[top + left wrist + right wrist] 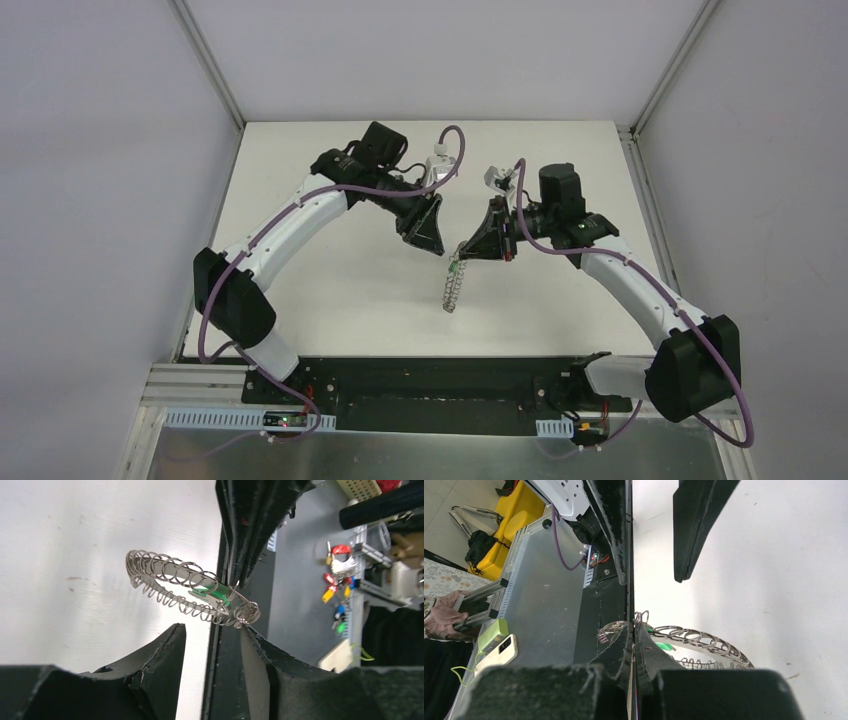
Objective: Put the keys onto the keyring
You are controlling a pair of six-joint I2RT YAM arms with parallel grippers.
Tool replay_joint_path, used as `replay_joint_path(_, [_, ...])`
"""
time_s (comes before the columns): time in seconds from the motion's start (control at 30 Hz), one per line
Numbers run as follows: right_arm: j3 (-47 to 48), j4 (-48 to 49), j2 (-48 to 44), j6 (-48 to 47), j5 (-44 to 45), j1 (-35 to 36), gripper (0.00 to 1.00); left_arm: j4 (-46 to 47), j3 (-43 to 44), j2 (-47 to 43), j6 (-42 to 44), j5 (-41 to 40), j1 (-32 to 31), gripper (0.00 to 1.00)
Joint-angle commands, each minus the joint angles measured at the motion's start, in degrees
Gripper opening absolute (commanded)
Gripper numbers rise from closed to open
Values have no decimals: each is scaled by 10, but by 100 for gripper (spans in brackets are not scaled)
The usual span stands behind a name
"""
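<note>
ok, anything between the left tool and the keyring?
Nothing. Left wrist view shows a bare gap between the open left tool and the keyring.

Noted flat grey metal keyring (452, 285), outer edge fringed with small wire loops, pinched at one edge between the right fingers (646, 655) and hanging slantwise over the tabletop (350, 290), with tiny green-headed silver key (212, 592) lying against its band just beside that grip.

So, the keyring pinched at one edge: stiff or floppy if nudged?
Probably stiff: the keyring holds its hoop shape though the right fingers pinch only one edge. Likely light, hanging from that small pinch. Its wire loops could snag a pushing finger.
</note>
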Motion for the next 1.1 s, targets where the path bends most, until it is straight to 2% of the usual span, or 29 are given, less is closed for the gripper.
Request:
replay_joint_path(0.0, [-3,46,-15,13,-47,-2,0,-26,10,-31,141,5,-5,47])
replay_joint_path(0.17, [-8,65,-11,31,-58,-2,0,-5,-14,-35,204,11,-24,47])
replay_joint_path(0.4, [-16,97,-9,60,-66,-2,0,109,-57,-40,164,22,-28,47])
replay_joint_path(0.63, [-21,107,-6,64,-61,-2,0,112,-76,-40,169,70,-38,46])
replay_joint_path(1.07, [-23,107,0,63,-56,-3,0,116,-89,-61,169,78,-39,41])
